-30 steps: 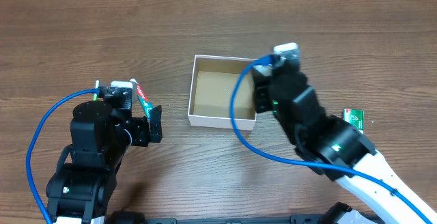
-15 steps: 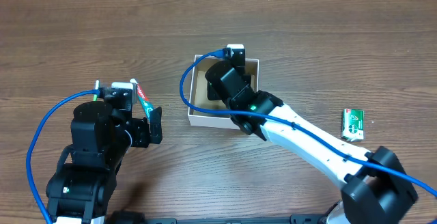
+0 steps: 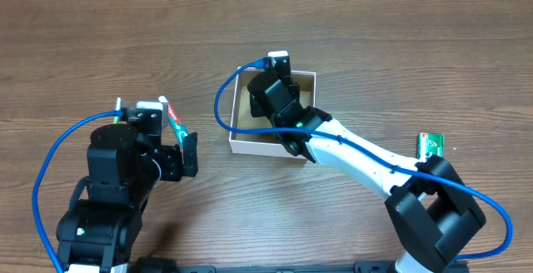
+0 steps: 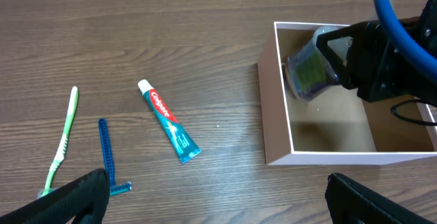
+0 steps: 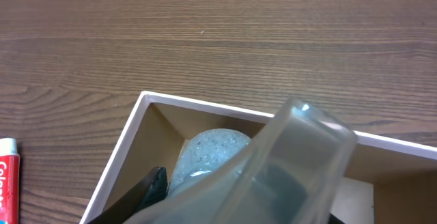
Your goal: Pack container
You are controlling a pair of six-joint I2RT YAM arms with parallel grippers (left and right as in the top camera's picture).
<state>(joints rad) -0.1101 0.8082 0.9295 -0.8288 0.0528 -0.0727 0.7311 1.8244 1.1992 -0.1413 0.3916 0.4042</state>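
The container (image 3: 257, 147) is a small square box with white walls and a brown inside, at the middle of the table. It also shows in the left wrist view (image 4: 328, 159) and the right wrist view (image 5: 121, 154). My right gripper (image 3: 266, 98) hangs over the container's left half, shut on a clear plastic bottle (image 5: 273, 162) with pale speckled gel inside. The bottle also shows in the left wrist view (image 4: 311, 70), tilted just inside the box. My left gripper (image 4: 225, 203) is open and empty, left of the container (image 3: 185, 152).
A toothpaste tube (image 4: 167, 120), a green toothbrush (image 4: 61, 142) and a blue razor (image 4: 106, 156) lie on the wood left of the box. A green packet (image 3: 430, 151) lies at the far right. Blue cables loop off both arms.
My right gripper has swung left from the box's right edge to over its left half, carrying the bottle. The left arm has not moved.
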